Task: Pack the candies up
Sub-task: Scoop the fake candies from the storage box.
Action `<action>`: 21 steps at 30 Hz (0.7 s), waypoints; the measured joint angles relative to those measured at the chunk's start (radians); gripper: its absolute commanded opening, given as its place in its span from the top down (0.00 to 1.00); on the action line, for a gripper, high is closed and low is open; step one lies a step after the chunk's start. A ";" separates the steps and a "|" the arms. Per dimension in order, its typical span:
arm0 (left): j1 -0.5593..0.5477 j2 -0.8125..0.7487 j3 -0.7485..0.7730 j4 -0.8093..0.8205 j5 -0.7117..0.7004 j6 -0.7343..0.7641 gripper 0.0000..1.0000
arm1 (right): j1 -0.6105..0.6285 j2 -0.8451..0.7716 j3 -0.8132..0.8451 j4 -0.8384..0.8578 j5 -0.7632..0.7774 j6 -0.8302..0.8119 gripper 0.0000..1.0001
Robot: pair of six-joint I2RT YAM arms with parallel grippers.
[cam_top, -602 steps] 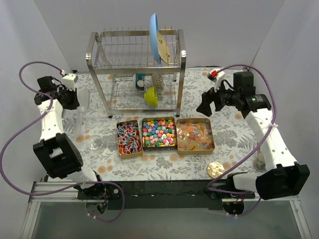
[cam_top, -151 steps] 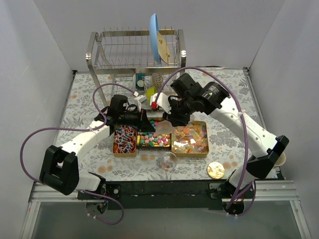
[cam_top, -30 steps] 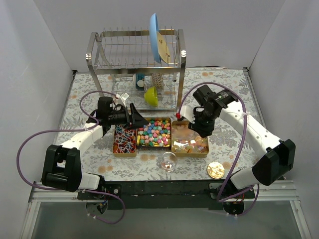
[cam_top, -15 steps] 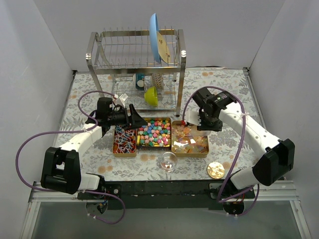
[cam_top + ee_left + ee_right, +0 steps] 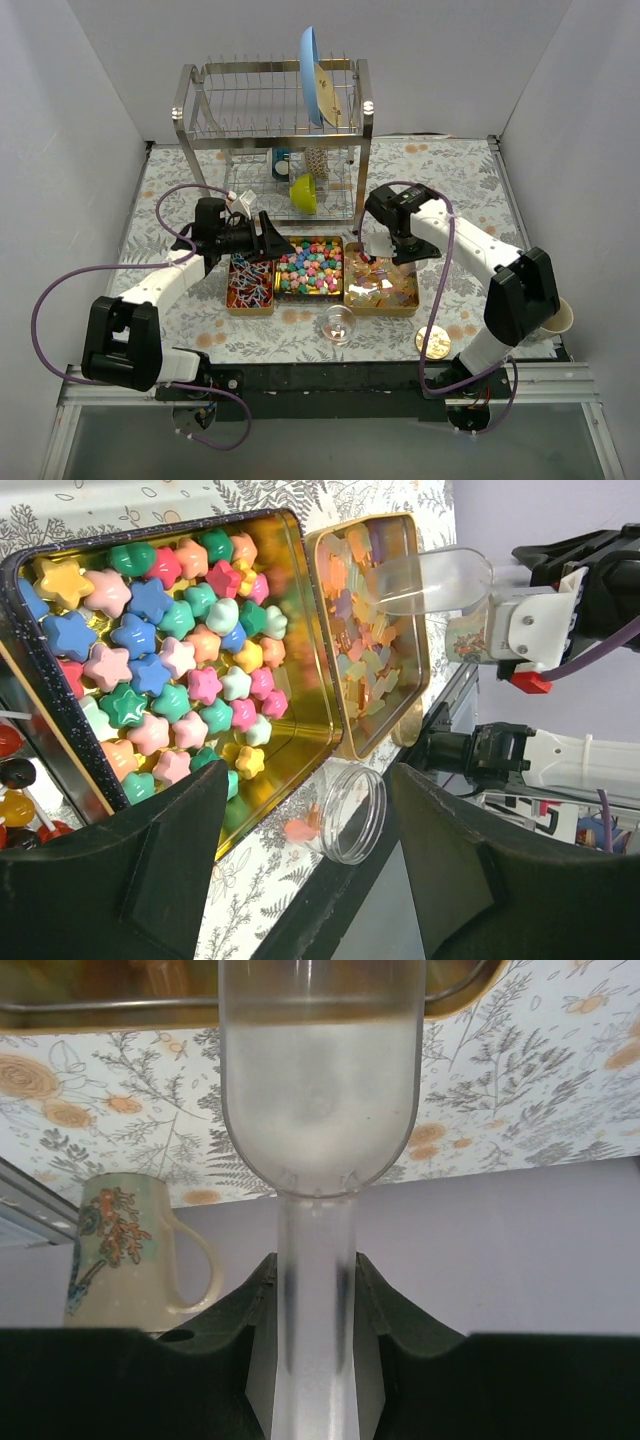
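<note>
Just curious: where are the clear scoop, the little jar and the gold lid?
clear scoop [image 5: 320, 1100], right wrist view, its bowl.
little jar [image 5: 339, 324], top view, its middle.
gold lid [image 5: 433, 341], top view, its centre.

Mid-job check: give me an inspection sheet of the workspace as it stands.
Surface: floral tablecloth, no spilled candies seen.
Job's things: three open tins: lollipops, multicoloured candies, orange candies; open clear jar in front of them.
Clutter: gold lid; dish rack holding blue plate and green bowl; mug.
Grippers: left gripper open above the tins; right gripper shut on clear scoop by the orange candies.
Cables: purple cables loop from both arms; the right arm's hangs beside the tins.
Surroundings: plain walls; nothing else seen.
</note>
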 measured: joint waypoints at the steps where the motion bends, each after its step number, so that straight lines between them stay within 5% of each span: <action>1: 0.000 0.000 0.000 0.000 -0.003 0.002 0.35 | 0.009 0.013 0.007 0.001 0.016 -0.002 0.99; 13: 0.000 -0.009 0.018 -0.170 -0.131 0.083 0.37 | 0.129 0.148 0.042 -0.006 0.239 -0.002 0.99; 21: 0.000 -0.113 0.007 -0.220 -0.177 0.122 0.37 | 0.207 0.182 0.056 -0.023 0.229 0.054 0.99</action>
